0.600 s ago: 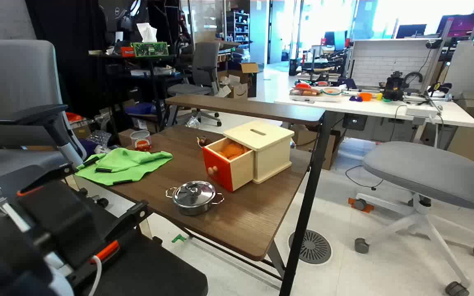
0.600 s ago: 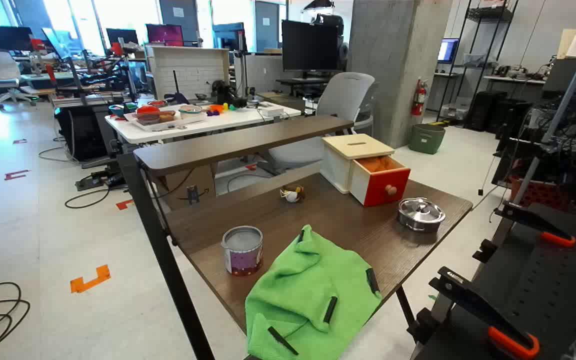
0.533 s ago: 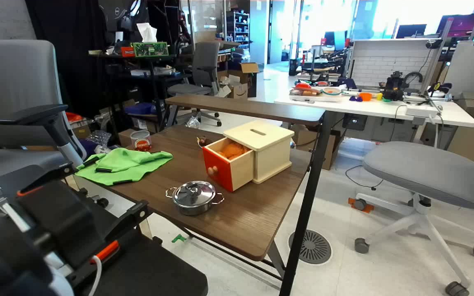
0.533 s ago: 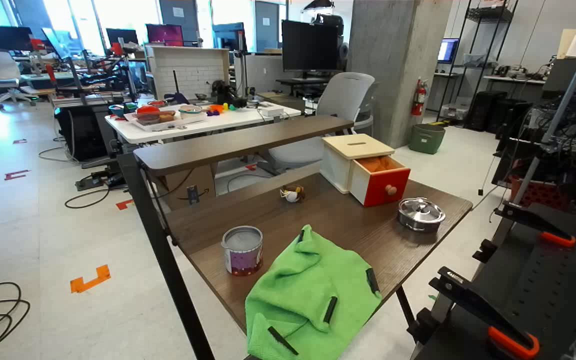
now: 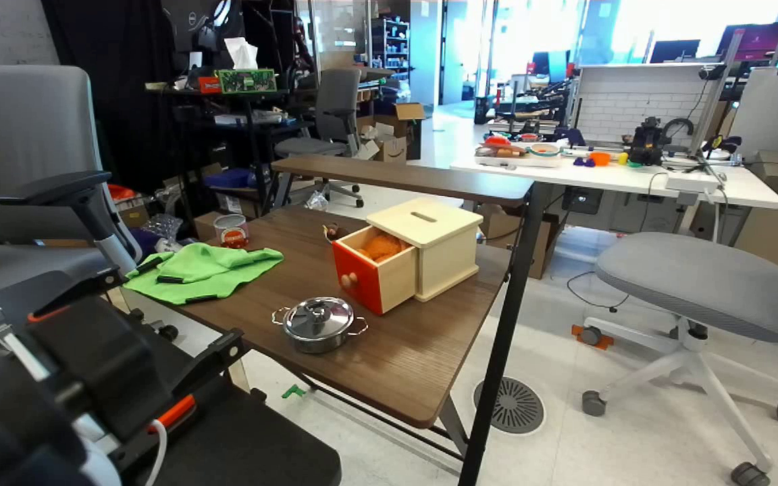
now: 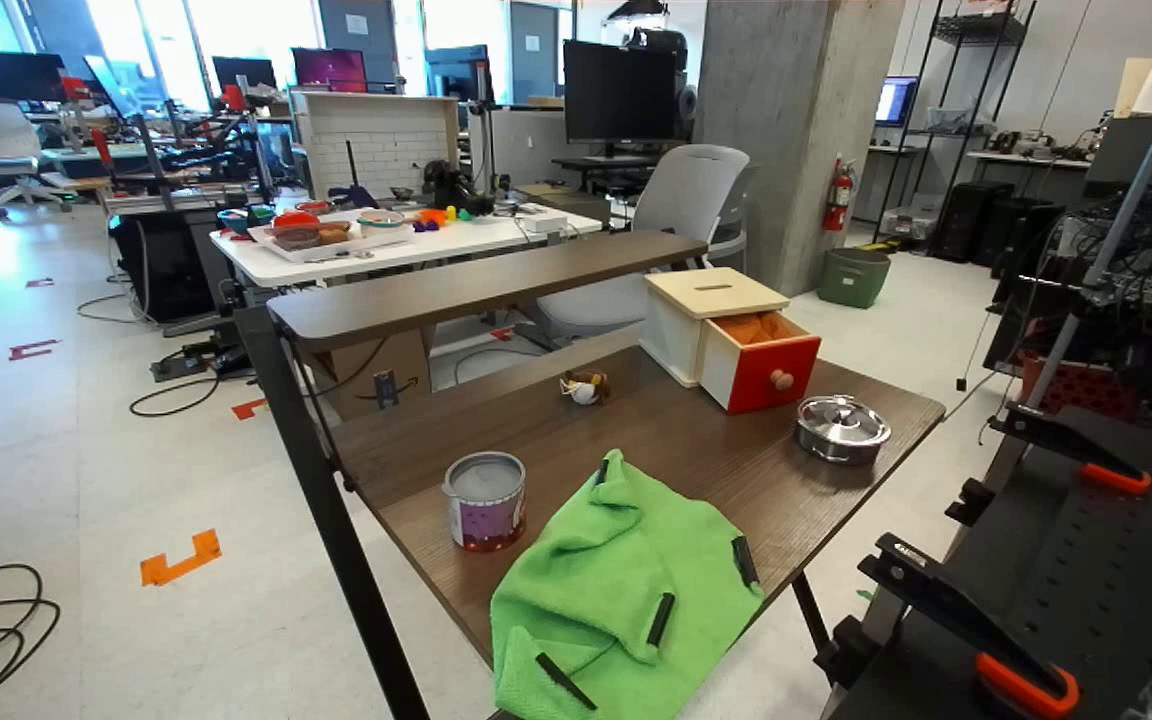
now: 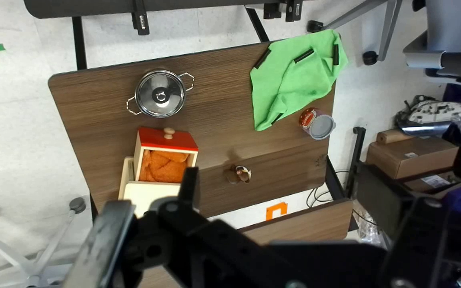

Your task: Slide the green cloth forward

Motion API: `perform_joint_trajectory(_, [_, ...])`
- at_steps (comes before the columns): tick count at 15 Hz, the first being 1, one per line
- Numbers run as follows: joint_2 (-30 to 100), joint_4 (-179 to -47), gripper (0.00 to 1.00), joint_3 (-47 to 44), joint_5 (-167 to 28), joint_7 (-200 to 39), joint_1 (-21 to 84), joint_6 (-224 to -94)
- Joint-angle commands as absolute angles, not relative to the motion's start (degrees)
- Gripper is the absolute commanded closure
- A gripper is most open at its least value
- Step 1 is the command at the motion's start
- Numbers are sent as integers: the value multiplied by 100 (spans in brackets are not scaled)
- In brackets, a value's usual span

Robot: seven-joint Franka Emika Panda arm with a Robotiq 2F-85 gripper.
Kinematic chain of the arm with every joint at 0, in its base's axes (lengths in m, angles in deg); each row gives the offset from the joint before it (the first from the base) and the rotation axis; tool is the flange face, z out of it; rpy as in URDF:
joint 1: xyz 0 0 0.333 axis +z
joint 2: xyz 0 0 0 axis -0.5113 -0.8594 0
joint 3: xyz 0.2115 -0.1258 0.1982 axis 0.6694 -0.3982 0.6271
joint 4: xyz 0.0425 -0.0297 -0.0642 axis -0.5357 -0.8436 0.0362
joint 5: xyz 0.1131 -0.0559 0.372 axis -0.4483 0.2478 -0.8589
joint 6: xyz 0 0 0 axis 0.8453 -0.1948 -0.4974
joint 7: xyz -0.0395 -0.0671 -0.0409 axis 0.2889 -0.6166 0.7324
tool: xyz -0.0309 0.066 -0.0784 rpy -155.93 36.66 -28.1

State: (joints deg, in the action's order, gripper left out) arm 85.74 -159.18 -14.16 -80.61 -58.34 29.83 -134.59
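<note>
The green cloth [image 5: 208, 268] lies rumpled at one end of the brown table [image 5: 396, 364], with black strips on it. It also shows in an exterior view [image 6: 626, 590] and in the wrist view [image 7: 294, 76], where part of it reaches past the table's end edge. My gripper [image 7: 277, 186] shows only in the wrist view, high above the table. Its fingers are wide apart with nothing between them. The cloth lies away from the fingers, toward the top right of the wrist view, and nothing touches it from above.
A can [image 6: 485, 500] stands beside the cloth. A lidded metal pot [image 5: 319, 324], a wooden box [image 5: 439, 243] with its red drawer [image 5: 362, 280] pulled out, and a small toy [image 6: 586, 387] are on the table. A raised shelf [image 5: 396, 177] runs along one side. Black clamps [image 6: 966, 620] stand near the opposite side.
</note>
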Motion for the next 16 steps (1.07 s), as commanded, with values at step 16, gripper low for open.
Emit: perform_joint_trajectory(16, [6730, -18163, 0, 575, -8355, -7650, 3871, -18065])
